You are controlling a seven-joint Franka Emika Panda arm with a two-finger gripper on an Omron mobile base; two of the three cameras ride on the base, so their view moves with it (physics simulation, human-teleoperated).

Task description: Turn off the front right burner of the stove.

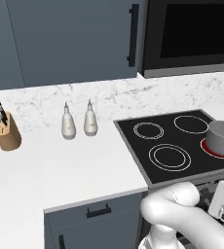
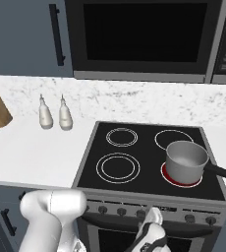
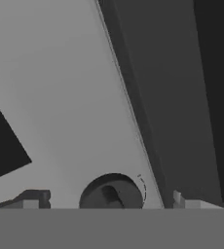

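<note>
The stove has a black glass top and a steel front strip with small round knobs. Its front right burner glows red under a grey metal pot; that glow shows as a ring around the base of the pot. My gripper is pressed up to the middle of the knob strip. In the hand view a dark round knob sits low between the two fingertips, and the gripper is open around it without touching it.
The pot's black handle sticks out to the right over the stove edge. Two white bottles and a knife block stand on the white counter on the left. A black microwave hangs above the stove.
</note>
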